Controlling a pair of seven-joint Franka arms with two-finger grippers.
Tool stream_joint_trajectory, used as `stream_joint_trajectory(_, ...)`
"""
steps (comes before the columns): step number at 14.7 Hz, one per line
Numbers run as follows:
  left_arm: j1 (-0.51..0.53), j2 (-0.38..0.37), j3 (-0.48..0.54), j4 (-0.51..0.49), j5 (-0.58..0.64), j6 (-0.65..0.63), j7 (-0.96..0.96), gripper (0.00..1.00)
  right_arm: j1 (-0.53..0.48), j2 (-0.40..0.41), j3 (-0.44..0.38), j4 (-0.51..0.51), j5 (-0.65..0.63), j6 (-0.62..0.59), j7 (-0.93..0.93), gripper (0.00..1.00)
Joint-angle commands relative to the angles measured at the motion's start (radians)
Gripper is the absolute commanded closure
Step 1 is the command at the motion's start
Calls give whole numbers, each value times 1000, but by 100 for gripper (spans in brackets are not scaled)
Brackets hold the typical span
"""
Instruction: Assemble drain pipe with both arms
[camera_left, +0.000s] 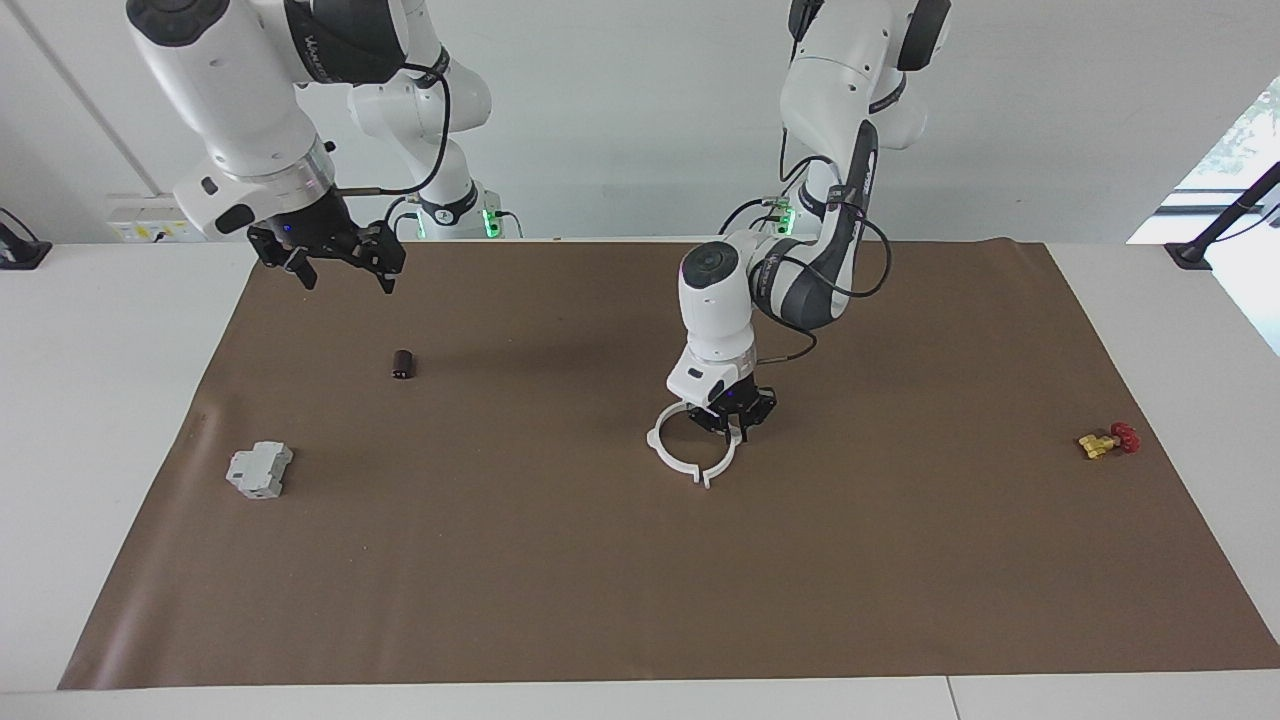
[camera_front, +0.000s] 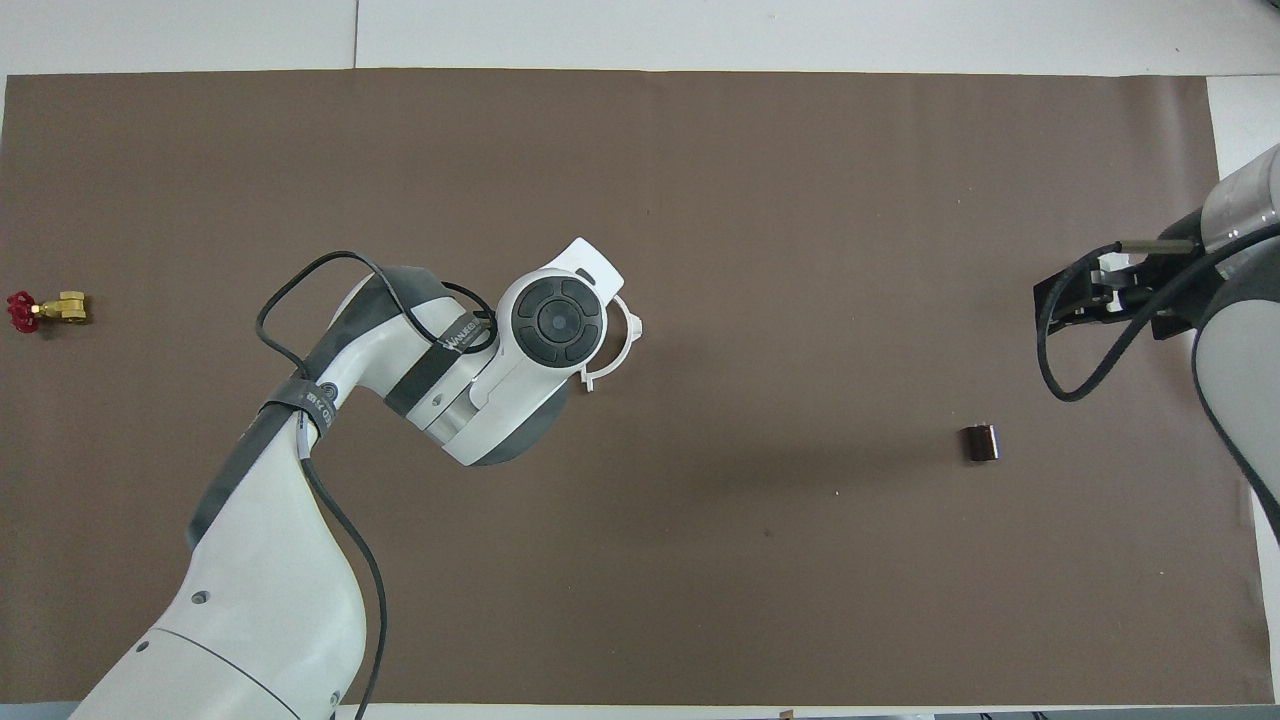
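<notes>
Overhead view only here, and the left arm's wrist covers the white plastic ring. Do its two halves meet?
Observer: Facing view: the white plastic ring looks like one closed loop, flat on the brown mat.
Operator: Where's the left pincer?
Observer: The left pincer is down at the ring's rim, toward the left arm's end.
Operator: And the grey boxy block?
Observer: The grey boxy block sits on the mat, farther from the robots than the small dark cylinder.

Drain pipe (camera_left: 688, 450) mid-mat, left tool (camera_left: 737, 421) on it; cylinder (camera_left: 402, 364) nearer robots than block (camera_left: 259, 469).
</notes>
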Motion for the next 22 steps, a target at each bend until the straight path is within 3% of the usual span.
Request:
stream_joint_trajectory(1,-28,-26,10,-56,23,0,-33,100,-20,-50,13,-64,-10,55,-25,0)
stream_joint_trajectory(9,-42,-39,6,-91,23,23,-30,100,-48,-47,13,-87,-10,100,-46,0)
stream_joint_trajectory(12,-34,-31,7,-91,23,97,-24,100,-68,-48,13,-95,-7,113,-83,0)
stream_joint_trajectory(22,-11,-28,9,-105,23,164,19,100,-79,-42,13,-79,4,113,-109,0)
